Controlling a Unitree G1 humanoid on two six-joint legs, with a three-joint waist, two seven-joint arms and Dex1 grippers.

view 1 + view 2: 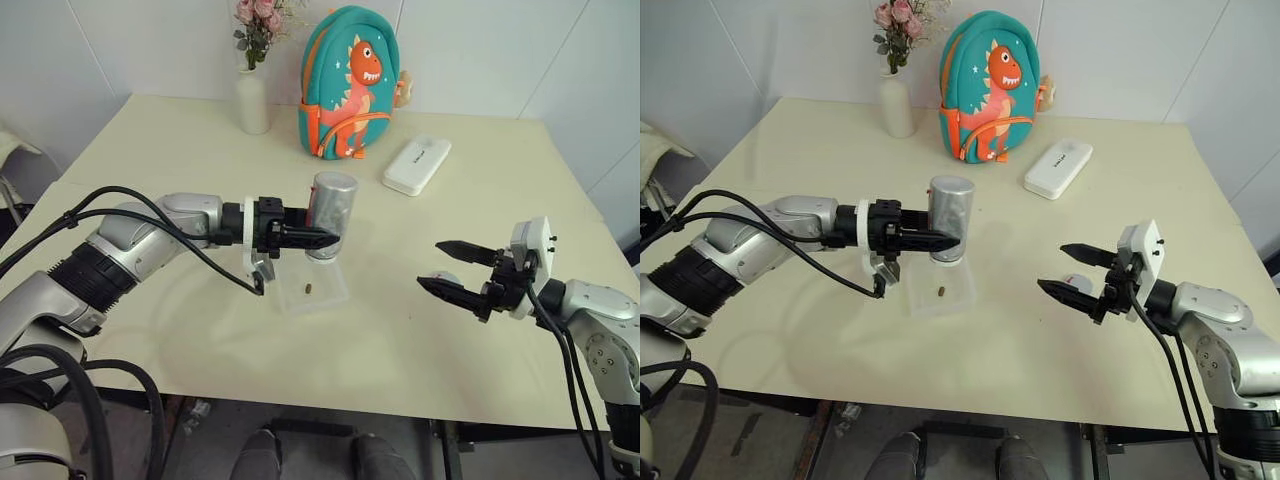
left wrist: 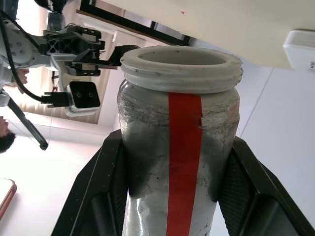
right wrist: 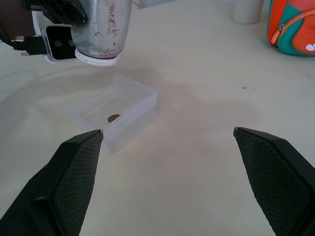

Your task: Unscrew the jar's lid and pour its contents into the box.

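Left eye view: the jar is held inverted above the box by the left gripper, while the right gripper, at four o'clock, is spread wide.

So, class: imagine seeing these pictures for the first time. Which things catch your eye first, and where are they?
The left hand holds the jar upside down, mouth open, above the clear box at mid-table, with one brown piece lying in it. The right hand waits open near the table's right side. At the far edge a teal dinosaur backpack stands beside a vase of flowers.
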